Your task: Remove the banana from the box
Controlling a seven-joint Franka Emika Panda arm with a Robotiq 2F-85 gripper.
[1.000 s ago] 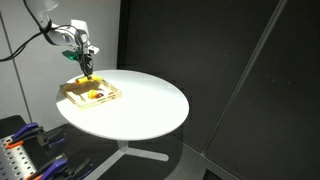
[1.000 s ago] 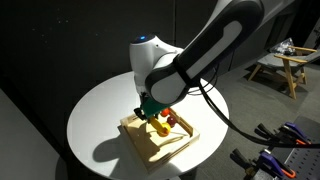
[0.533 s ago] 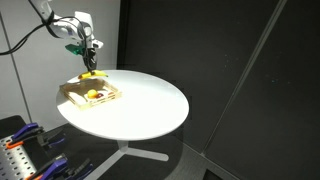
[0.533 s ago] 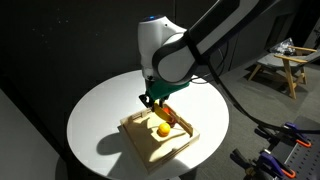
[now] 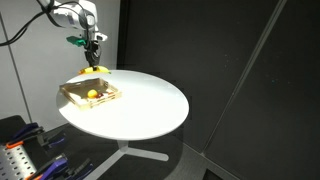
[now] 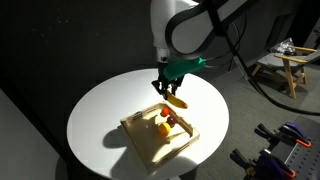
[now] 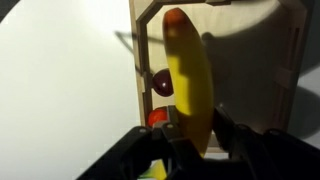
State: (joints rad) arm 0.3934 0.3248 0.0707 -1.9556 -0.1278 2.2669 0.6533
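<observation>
With your gripper [image 6: 170, 90] pinching the banana [image 6: 176, 100] above the box [image 6: 150, 152], carry it sideways over bare table [image 6: 100, 110] before lowering.

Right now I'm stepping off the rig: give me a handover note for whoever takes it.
Pincer: shut on the banana, gripping it from above.
Banana: in the air over the box, touching nothing else.
Box: on the white table, with a small orange piece and a red piece inside.
Done: banana gripped and raised out of the box.
Left: carry it sideways past the box wall, lower it onto bare table, open the pincer.
</observation>
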